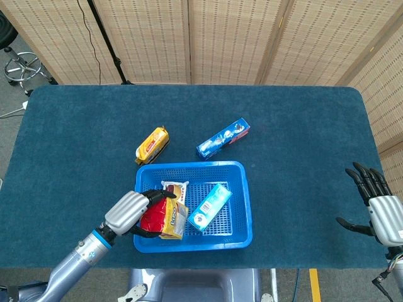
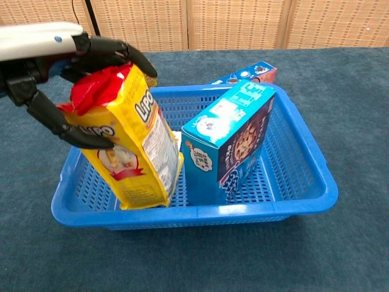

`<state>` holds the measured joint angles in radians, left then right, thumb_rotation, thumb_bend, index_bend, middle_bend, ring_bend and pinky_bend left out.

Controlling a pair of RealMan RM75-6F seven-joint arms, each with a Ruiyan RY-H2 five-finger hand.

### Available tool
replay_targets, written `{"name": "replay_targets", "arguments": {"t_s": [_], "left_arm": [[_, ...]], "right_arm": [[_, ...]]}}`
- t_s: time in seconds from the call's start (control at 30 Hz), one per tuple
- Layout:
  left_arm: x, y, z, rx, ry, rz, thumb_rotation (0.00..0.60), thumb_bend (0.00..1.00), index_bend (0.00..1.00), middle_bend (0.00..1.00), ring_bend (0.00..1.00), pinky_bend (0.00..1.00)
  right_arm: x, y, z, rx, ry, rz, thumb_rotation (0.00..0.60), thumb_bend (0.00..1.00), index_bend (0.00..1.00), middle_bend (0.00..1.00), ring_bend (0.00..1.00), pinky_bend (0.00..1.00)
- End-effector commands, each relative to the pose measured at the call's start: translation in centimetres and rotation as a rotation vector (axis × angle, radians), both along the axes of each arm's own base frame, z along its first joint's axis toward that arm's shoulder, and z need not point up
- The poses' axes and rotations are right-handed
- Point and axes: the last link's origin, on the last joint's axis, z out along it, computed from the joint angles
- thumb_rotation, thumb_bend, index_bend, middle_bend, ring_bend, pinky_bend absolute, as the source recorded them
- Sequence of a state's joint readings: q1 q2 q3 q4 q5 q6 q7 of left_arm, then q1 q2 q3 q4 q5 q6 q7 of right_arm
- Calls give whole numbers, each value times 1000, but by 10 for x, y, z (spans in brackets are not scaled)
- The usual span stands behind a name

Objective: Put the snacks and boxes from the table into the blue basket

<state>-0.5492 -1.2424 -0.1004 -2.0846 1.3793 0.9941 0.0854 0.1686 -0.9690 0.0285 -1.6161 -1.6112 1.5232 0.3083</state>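
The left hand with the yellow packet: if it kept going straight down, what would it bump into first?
Probably the floor of the blue basket. The left hand holds the yellow snack pack upright inside it, beside the leaning cookie box. Its lower end looks at or near the bottom; depth is unclear.

Legible text: "Lipo" in dark-outlined white letters on the side and again on the front face of the yellow snack bag (image 2: 130, 152) held in the left hand (image 2: 58, 73); print on the blue cookie box (image 2: 234, 143) just beside it cannot be read.
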Motion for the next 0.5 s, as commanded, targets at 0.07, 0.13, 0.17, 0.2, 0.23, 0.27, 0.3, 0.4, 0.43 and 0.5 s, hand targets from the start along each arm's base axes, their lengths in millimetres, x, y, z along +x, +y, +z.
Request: {"name": "replay_targets", "arguments": {"t_s": [0.07, 0.13, 0.17, 0.2, 0.23, 0.27, 0.3, 0.4, 0.43, 0.5], "left_arm": [[-8, -4, -13, -54, 113, -17, 600, 124, 0, 0, 0, 3], [-9, -4, -8, -62, 127, -21, 600, 89, 0, 0, 0, 0], [-9, -3, -6, -56, 117, -22, 600, 68, 0, 0, 0, 0], [-9, -3, -2, -44, 103, -21, 600, 55, 0, 0, 0, 0], [-9, -3, 0, -34, 92, -20, 600, 36, 0, 0, 0, 0], [-10, -2, 5, -16, 80, -20, 600, 19, 0, 0, 0, 0], [-11, -1, 9, -2, 74, -22, 600, 11, 0, 0, 0, 0], [-21, 1, 29, 80, 93, -26, 600, 0, 0, 0, 0, 0], [-33, 4, 45, 158, 135, -13, 600, 0, 0, 0, 0, 0], [-49, 3, 65, 261, 192, 25, 600, 0, 0, 0, 0, 0]], "right_arm": [[1, -1, -2, 6, 3, 4, 600, 0, 0, 0, 0, 0], [0, -1, -3, 6, 8, 2, 600, 0, 0, 0, 0, 0], [0, -1, -3, 6, 11, 1, 600, 0, 0, 0, 0, 0], [0, -2, -3, 8, 16, 0, 600, 0, 0, 0, 0, 0], [-1, -2, -4, 9, 19, -1, 600, 0, 0, 0, 0, 0], [-1, -4, -4, 11, 25, -3, 600, 0, 0, 0, 0, 0], [-2, -5, -5, 12, 28, -3, 600, 0, 0, 0, 0, 0], [-4, -12, -6, 24, 55, -1, 600, 0, 0, 0, 0, 0], [-5, -20, -6, 33, 85, 8, 600, 0, 0, 0, 0, 0], [-2, -37, -9, 57, 116, 29, 600, 0, 0, 0, 0, 0]]}}
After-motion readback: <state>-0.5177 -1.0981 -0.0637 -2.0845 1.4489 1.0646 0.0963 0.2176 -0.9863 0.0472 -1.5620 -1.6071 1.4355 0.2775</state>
